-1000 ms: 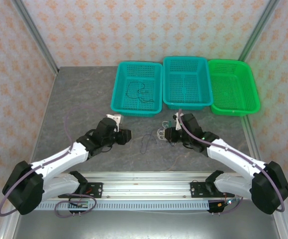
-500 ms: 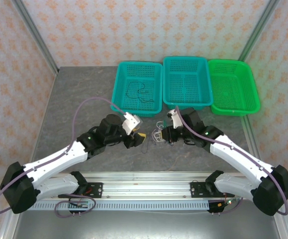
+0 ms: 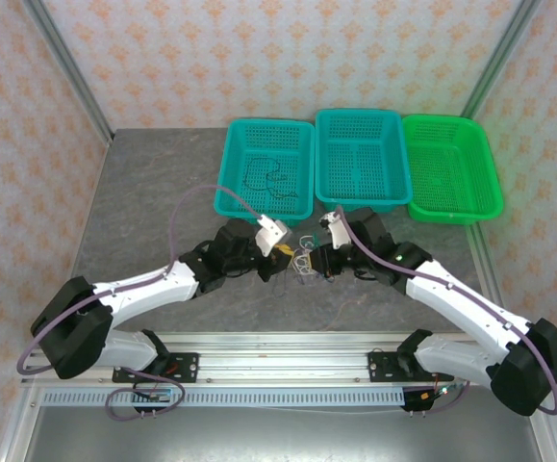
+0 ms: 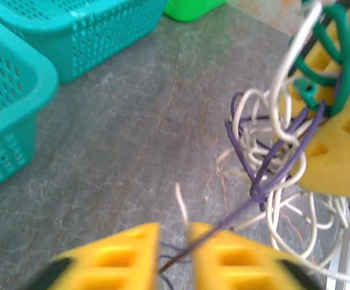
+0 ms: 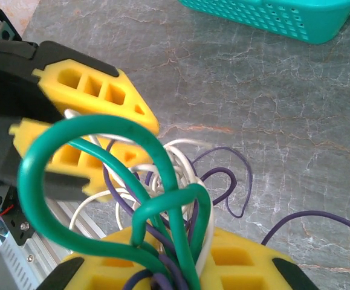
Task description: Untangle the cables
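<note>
Cables (image 3: pixel 302 258) hang in a knotted clump above the bench (image 3: pixel 163 192), just in front of the left teal basket (image 3: pixel 264 171). By that basket's near right corner, the left end effector (image 4: pixel 173 244) pinches a purple strand (image 4: pixel 256 194). Just past the corner, the right end effector (image 5: pixel 181 266) clamps green, purple and white loops.

Both arms stretch forward and bend inward, wrists nearly meeting low over the desk (image 3: pixel 153 192). The left gripper (image 4: pixel 173 251) has its jaws pinched on one strand of the cables (image 3: pixel 302 260); the right gripper (image 5: pixel 175 266) clamps the bundle.
</note>
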`<state>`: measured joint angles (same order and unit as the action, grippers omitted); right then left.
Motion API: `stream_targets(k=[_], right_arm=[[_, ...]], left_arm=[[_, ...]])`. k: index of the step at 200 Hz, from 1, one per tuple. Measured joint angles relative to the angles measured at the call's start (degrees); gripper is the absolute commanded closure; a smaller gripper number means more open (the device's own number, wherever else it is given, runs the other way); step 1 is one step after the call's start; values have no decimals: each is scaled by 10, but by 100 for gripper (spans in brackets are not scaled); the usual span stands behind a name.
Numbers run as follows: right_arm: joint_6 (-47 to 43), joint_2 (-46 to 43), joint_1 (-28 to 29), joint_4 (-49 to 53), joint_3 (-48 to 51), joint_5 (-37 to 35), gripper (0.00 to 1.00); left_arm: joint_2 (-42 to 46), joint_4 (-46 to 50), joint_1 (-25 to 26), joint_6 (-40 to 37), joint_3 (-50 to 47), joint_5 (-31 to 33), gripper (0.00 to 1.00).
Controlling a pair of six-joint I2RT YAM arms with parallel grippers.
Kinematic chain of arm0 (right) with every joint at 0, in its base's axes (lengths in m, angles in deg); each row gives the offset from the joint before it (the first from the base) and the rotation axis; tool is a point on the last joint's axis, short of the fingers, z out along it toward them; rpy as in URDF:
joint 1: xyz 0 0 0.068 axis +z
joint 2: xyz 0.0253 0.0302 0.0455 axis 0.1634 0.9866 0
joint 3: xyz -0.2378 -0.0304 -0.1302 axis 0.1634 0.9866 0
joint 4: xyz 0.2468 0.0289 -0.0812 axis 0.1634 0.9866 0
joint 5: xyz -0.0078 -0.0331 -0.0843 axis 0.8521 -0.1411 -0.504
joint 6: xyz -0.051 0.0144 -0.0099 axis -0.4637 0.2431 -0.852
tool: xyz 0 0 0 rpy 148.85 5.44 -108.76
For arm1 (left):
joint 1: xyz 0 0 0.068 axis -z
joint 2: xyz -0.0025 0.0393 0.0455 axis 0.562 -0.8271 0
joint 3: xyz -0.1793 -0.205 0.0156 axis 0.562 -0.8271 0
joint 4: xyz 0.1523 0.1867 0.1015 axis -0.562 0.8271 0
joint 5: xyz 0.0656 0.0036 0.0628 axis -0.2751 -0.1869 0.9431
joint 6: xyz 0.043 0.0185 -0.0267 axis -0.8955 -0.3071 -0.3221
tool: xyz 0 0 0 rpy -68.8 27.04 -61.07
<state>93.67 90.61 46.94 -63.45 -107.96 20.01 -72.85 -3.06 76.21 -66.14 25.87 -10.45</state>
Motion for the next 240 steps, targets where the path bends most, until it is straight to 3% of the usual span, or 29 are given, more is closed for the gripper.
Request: stream_targets(k=[40, 70, 102, 107, 121, 129, 146, 164, 201, 240], right_arm=[[34, -6, 4, -11, 14, -76, 86], [117, -9, 3, -48, 56, -155, 77], [238, -17, -63, -33, 138, -265, 66], [254, -17, -73, -27, 151, -280, 69], [282, -17, -94, -7, 178, -300, 97], [294, -17, -104, -5, 189, -305, 100], [297, -17, -116, -21, 199, -289, 100], [275, -19, -118, -61, 203, -228, 100], [209, -32, -118, -75, 176, -142, 100], [131, -58, -106, -71, 105, -44, 100]], left_arm=[[20, -18, 4, 16, -13, 31, 100], [64, -18, 17, 37, -22, 54, 100], [116, 6, 7, 74, -36, 120, 100], [123, 8, 6, 77, -38, 130, 100], [141, 18, 6, 89, -46, 151, 100], [146, 23, 6, 91, -49, 156, 100], [151, 29, 6, 92, -50, 161, 100], [143, 28, 6, 90, -50, 138, 99], [101, 11, 6, 91, -49, 87, 62], [54, 13, 6, 70, -26, 68, 51]])
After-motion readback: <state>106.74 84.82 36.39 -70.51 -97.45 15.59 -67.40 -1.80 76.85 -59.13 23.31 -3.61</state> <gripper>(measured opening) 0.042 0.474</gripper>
